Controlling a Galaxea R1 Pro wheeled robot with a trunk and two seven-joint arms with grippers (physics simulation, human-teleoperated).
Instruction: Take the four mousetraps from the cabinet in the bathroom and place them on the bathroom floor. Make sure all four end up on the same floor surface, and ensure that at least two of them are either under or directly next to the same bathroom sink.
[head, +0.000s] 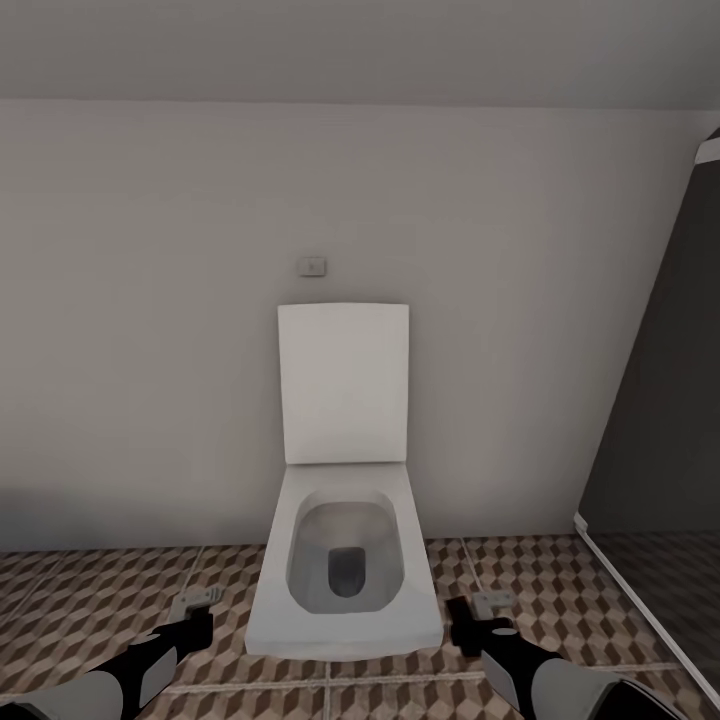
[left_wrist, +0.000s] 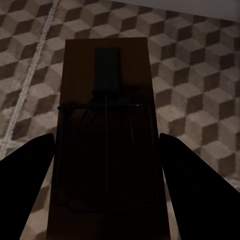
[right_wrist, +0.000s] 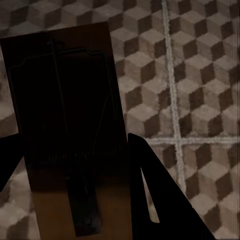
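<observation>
Obstacle, centre: white toilet (head: 345, 560) with raised lid, set against the wall (head: 150, 300). Obstacle, right: dark panel (head: 660, 420) with a pale floor rail. Free room: bare bathroom floor (head: 90, 590) is left open on both sides of the toilet; open tiles are seen beyond each pincer in the wrist views.
</observation>
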